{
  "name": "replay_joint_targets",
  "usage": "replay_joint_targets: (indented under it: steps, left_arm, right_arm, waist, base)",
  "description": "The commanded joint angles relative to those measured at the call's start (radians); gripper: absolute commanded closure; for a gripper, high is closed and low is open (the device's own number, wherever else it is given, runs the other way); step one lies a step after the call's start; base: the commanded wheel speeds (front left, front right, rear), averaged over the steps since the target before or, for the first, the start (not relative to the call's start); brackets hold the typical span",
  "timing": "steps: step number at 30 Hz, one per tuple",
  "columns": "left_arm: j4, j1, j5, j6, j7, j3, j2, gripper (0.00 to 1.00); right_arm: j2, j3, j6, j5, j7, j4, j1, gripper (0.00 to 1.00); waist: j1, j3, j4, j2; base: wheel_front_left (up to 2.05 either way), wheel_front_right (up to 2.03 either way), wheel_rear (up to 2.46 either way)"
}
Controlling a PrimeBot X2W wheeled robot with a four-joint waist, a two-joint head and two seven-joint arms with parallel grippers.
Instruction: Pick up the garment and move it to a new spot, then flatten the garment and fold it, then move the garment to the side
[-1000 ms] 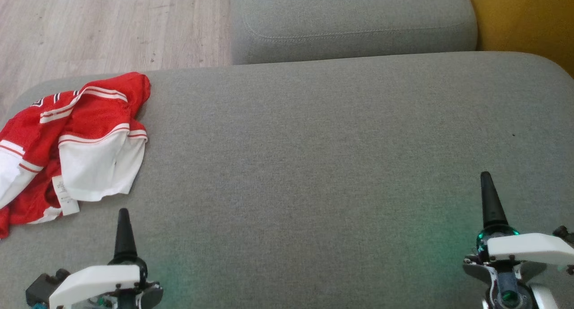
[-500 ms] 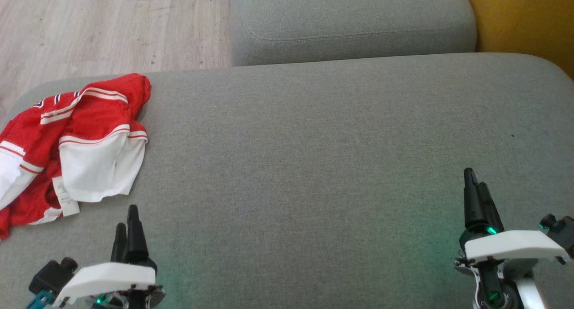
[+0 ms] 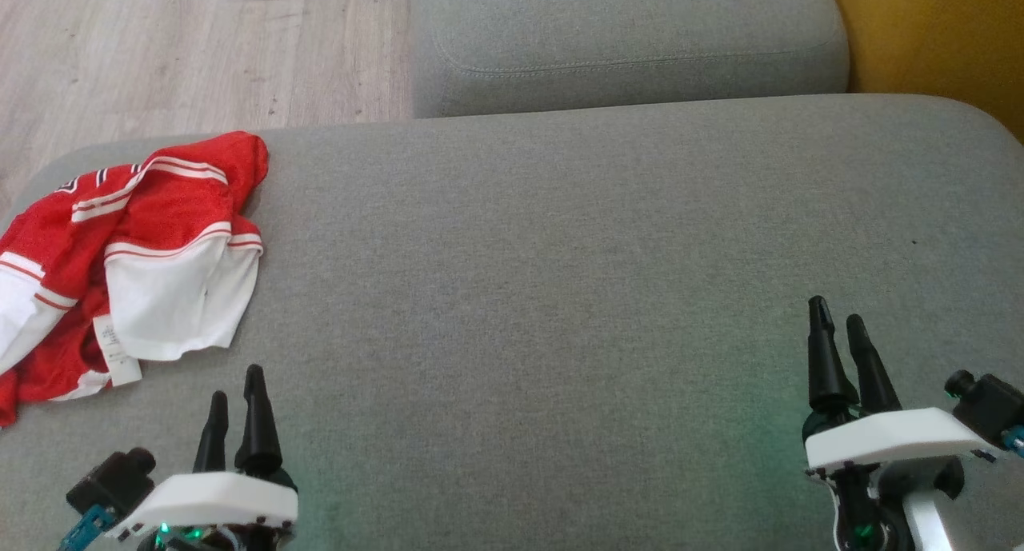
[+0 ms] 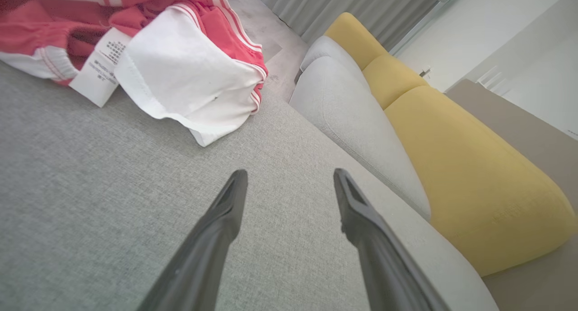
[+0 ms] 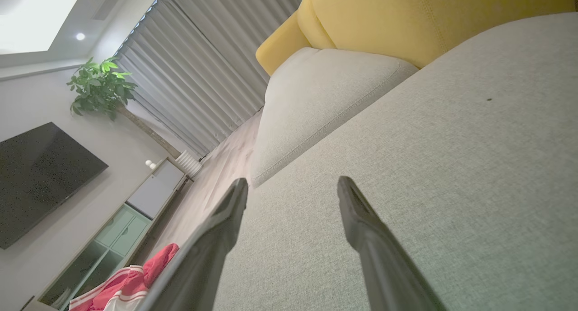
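at the far left corner of the seat cushion the red-and-white garment lies crumpled and untouched, reaching the left edge. what changed in the last second: both wrists rolled, so you now see two fingers on each instead of one edge-on. left gripper and right gripper sit by the near edge, jaws spread, holding nothing. reads as pre-grasp setup, pick not started. left is near the garment, right is well apart.
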Motion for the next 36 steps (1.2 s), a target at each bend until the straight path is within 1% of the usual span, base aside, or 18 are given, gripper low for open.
replay_joint_targets:
  steps: [1,19,20,36]
  left_arm:
    - [-0.039,-0.017,0.044,0.004,-0.02,0.008,0.024,0.0]
    - [-0.072,0.001,0.276,0.027,-0.074,-0.035,0.053,0.0]
    - [-0.072,0.001,0.276,0.027,-0.074,-0.035,0.053,0.0]
    - [-0.076,0.012,0.47,0.041,-0.121,-0.058,0.079,0.0]
  right_arm:
    - [-0.008,0.018,0.004,-0.045,-0.016,-0.045,-0.042,0.0]
    - [-0.008,0.057,0.005,-0.288,-0.069,-0.064,-0.039,0.0]
    - [-0.008,0.057,0.005,-0.288,-0.069,-0.064,-0.039,0.0]
    - [-0.009,0.071,0.006,-0.503,-0.116,-0.067,-0.035,0.0]
  waist:
    - [0.0,0.0,0.001,0.0]
    - [0.0,-0.001,0.005,0.0]
    - [0.0,-0.001,0.005,0.0]
    - [0.0,-0.001,0.007,0.0]
  base:
    - [0.0,0.0,0.0]
    - [0.0,0.0,0.0]
    - [0.0,0.0,0.0]
    - [0.0,0.0,0.0]
